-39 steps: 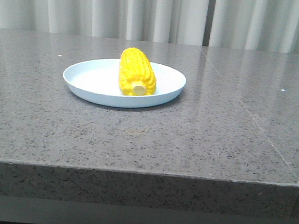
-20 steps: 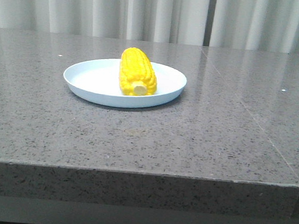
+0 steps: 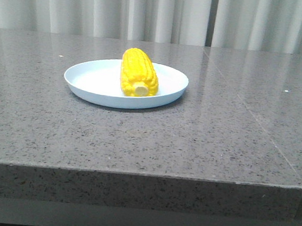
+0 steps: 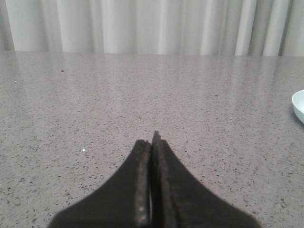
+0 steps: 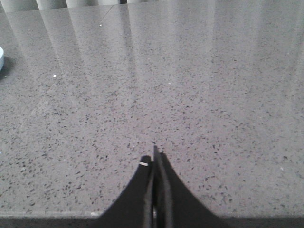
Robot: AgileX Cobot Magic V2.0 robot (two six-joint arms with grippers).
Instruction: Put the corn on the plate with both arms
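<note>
Nothing has moved since the earlier frames: the bright yellow glossy plastic corn cob [image 3: 138,72] lies on the round pale blue-white plastic plate [image 3: 90,81], stub end toward the grey speckled stone table's [image 3: 201,144] front edge. Both the left black gripper [image 4: 153,142] and the right black gripper [image 5: 154,154] have fingers pressed together, holding nothing, well above bare tabletop.

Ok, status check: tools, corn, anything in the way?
Left tool shut, empty. Right tool shut, empty. Corn lying on plate, stub end toward camera. Nothing near it on the countertop.
</note>
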